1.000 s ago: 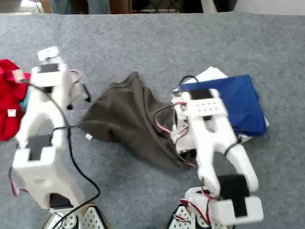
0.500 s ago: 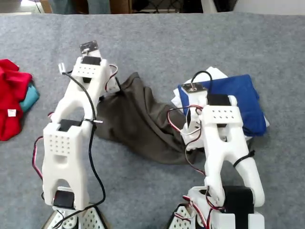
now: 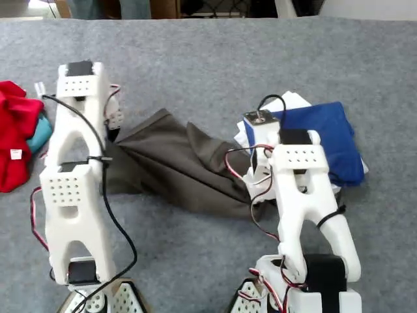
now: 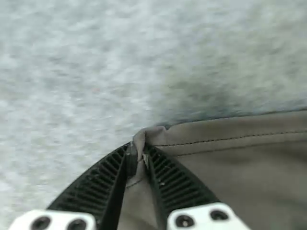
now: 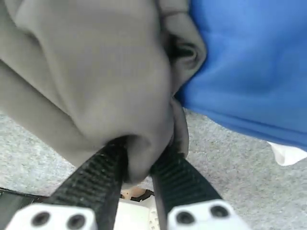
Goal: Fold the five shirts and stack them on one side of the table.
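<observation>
The brown shirt (image 3: 176, 166) lies spread on the counter (image 3: 215, 65) beside the blue shirt (image 3: 332, 140). The right gripper (image 5: 140, 148) is clamped on its bunched end against the blue shirt; the left gripper (image 4: 138, 152) pinches its hem farthest from it.

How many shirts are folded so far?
Two look done: the blue shirt lies folded on a white shirt. The left pincer and right pincer hold the brown shirt, unfolded. The red shirt and teal shirt wait crumpled.
</observation>
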